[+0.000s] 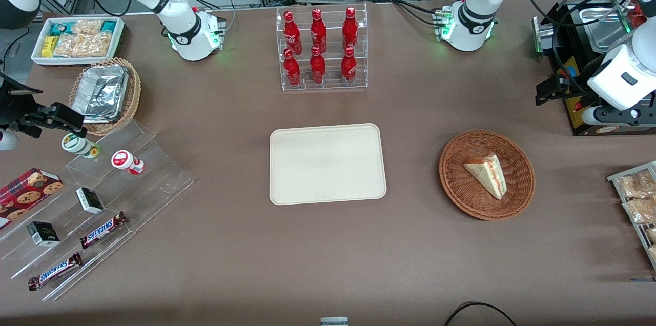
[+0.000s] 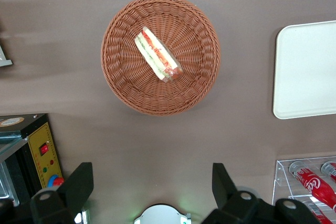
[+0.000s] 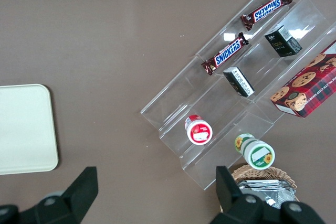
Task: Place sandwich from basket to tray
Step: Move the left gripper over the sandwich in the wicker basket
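The sandwich (image 1: 488,176) lies in the basket (image 1: 456,188), toward the working arm's table end. The gripper (image 2: 152,182) hangs above the table, fingers (image 2: 79,182) spread wide, empty. The tray (image 1: 326,163) sits mid-table.

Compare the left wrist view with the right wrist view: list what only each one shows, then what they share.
Only the left wrist view shows the sandwich lying in the basket, red cola bottles, a black machine with a yellow panel, and the open gripper high above the table, nothing between its fingers.

Only the right wrist view shows two Snickers bars on clear acrylic steps, a cookie box and two small cups.

Both show the tray, bare.
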